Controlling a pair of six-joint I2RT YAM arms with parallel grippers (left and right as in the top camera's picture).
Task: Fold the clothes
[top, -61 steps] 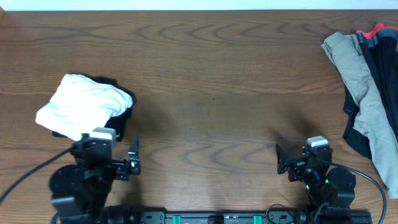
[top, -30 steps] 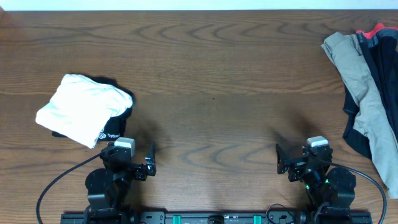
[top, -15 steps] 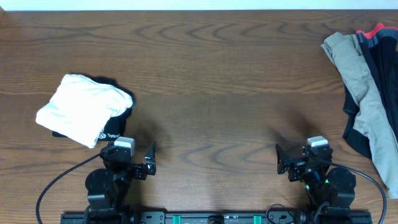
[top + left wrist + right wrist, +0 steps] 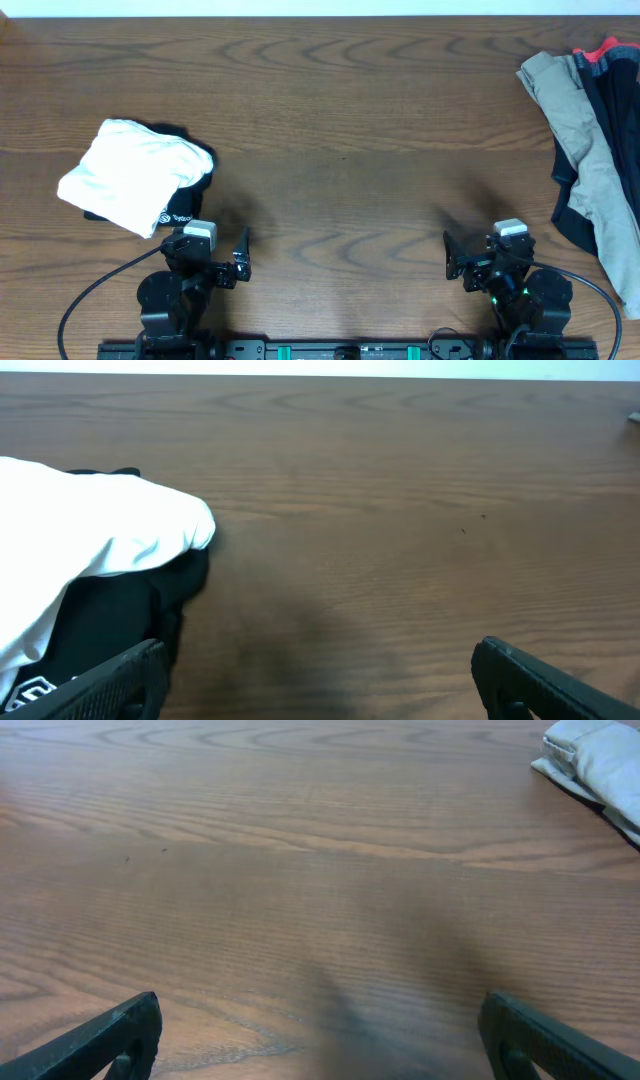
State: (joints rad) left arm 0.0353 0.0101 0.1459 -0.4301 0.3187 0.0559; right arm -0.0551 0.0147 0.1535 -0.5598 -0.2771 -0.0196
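Observation:
A folded white garment (image 4: 130, 175) lies on top of a folded black garment (image 4: 192, 190) at the table's left; both show in the left wrist view, white (image 4: 90, 550) over black (image 4: 110, 625). A pile of unfolded clothes lies at the right edge: a khaki garment (image 4: 590, 165), a black one (image 4: 612, 100) and a bit of red (image 4: 600, 50). The khaki edge shows in the right wrist view (image 4: 598, 760). My left gripper (image 4: 240, 258) is open and empty, just right of and below the folded stack. My right gripper (image 4: 450, 258) is open and empty near the front edge.
The brown wooden table (image 4: 340, 130) spans the view. The arm bases sit at the front edge, left (image 4: 175, 300) and right (image 4: 525, 300).
The left arm drew back from the folded stack to its base near the front edge between 2 s and 1 s ago. Since then nothing has moved.

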